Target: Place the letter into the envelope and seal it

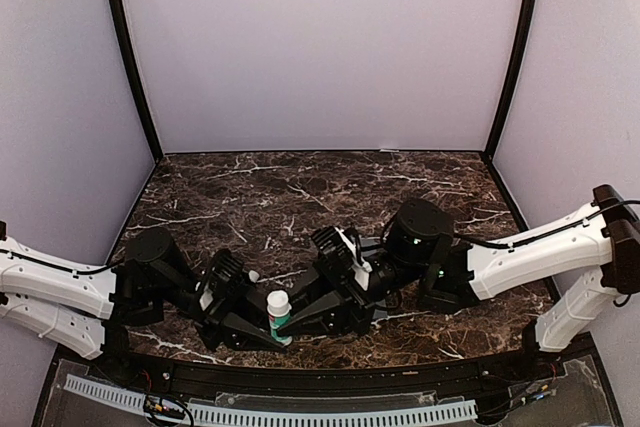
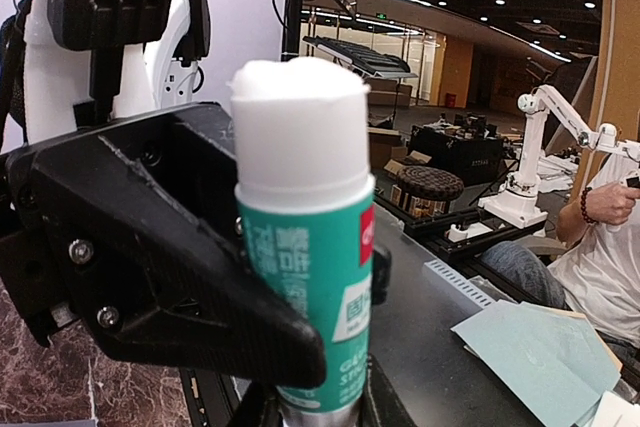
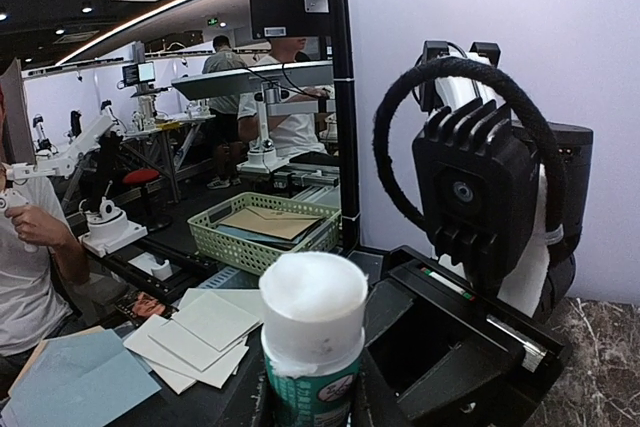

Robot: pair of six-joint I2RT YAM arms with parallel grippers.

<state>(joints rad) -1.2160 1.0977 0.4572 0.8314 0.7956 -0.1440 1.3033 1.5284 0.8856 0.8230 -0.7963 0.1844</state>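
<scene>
Gluing for the seal seems in hand. The white-topped green plastic glue stick [image 1: 278, 313] stands upright above the dark marble surface [image 1: 300, 187], with the left claw [image 2: 320, 412] clamped on its base and the right claw [image 3: 310, 399] clamped higher. Neither letter nor envelope shows near the glue stick. Next, one claw must release.

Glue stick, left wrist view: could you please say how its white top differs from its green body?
The white top is plain; the green body carries lettering and a red patch. The white top stands clear above the jaws of the left gripper; the green body sits mostly above them too. Both form one upright glue stick.
</scene>
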